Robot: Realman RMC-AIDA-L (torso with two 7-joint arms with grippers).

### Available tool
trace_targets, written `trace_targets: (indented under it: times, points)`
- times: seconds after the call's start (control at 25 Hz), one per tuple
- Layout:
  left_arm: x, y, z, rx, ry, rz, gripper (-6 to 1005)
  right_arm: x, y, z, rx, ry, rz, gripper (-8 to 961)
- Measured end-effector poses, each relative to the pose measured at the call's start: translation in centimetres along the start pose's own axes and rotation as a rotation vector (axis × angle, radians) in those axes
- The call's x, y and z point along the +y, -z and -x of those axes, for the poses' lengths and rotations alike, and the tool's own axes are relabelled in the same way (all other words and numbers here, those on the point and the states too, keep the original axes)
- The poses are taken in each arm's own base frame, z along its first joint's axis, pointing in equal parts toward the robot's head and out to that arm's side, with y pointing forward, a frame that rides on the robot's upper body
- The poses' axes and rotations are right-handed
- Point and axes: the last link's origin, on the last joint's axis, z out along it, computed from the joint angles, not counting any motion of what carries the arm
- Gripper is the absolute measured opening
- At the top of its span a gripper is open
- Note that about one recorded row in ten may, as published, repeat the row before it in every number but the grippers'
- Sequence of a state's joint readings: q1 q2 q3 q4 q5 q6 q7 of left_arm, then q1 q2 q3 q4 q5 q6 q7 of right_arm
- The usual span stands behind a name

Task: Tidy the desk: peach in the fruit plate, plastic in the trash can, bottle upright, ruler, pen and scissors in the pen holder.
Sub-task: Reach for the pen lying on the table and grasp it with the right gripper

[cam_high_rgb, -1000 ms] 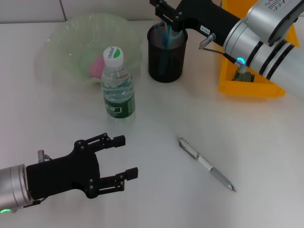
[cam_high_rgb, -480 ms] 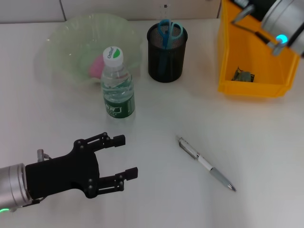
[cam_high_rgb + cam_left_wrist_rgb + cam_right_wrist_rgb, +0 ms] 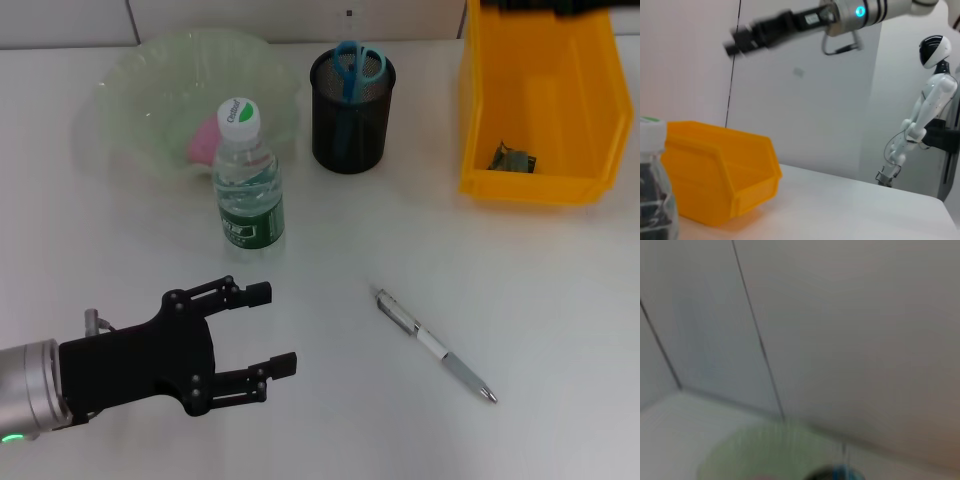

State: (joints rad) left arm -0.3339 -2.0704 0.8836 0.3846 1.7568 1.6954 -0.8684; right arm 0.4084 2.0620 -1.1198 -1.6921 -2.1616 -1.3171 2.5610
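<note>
- Left gripper (image 3: pixel 268 332) low over the near left of the desk (image 3: pixel 560 300), fingers (image 3: pixel 255 293) spread wide, holding nothing, touching nothing.
- Right gripper (image 3: pixel 742 39) seen in the left wrist view only, raised high in front of the wall, blurred; can't tell if its fingers are apart or together. In the head view just a dark sliver of that arm at the top edge above the bin.
- Pen (image 3: pixel 434 344) lies flat on the desk, diagonal, well apart from the left gripper, near the middle right.
- Bottle (image 3: pixel 246 178) upright, white cap on, just in front of the green plate (image 3: pixel 150 80).
- Peach (image 3: pixel 203 140) pink, inside the plate, partly hidden behind the bottle.
- Black mesh pen holder (image 3: pixel 351 110) beside the plate; blue-handled scissors (image 3: pixel 352 62) stand in it, handles up.
- Orange bin (image 3: pixel 530 110) at far right with a crumpled scrap (image 3: pixel 512 159) at its bottom.
- Surface white, plain; pale panelled wall behind; a white humanoid robot (image 3: pixel 925 95) stands in the room's background.
- Versus a second ago: right arm was over the pen holder, now lifted up out of the head view; left gripper nearly still; objects unmoved.
</note>
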Motion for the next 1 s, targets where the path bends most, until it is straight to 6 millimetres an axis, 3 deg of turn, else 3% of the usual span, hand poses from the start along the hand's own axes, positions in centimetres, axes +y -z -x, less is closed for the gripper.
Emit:
trace_targets:
  times: [0.24,0.4,0.6,0.64,0.68,0.84,1.0]
  points:
    - [-0.2,-0.4,-0.2,-0.002,-0.009,0.016,795,3.2,2.1,-1.3,0.451,-0.010,0.072,764]
    - [-0.2,-0.5,-0.3,-0.003,-0.009,0.020,795,4.5,1.8,-2.3,0.555,0.013,0.088,763]
    - [-0.1,-0.4,-0.2,-0.006,-0.006,0.024,795,6.3,-0.4,-4.5,0.693,0.070,0.111,762]
    - [0.0,-0.4,-0.1,-0.007,-0.005,0.025,795,6.7,-1.8,-5.6,0.728,0.070,0.137,762]
    - [0.0,-0.4,-0.1,-0.007,-0.005,0.025,795,6.7,-1.8,-5.6,0.728,0.070,0.137,761]
    - [0.1,-0.3,0.0,-0.009,-0.001,0.024,795,7.2,-4.9,-7.4,0.763,0.065,0.150,756]
    - [0.0,-0.2,0.0,-0.011,0.001,0.025,795,7.2,-6.3,-8.0,0.779,0.073,0.145,751]
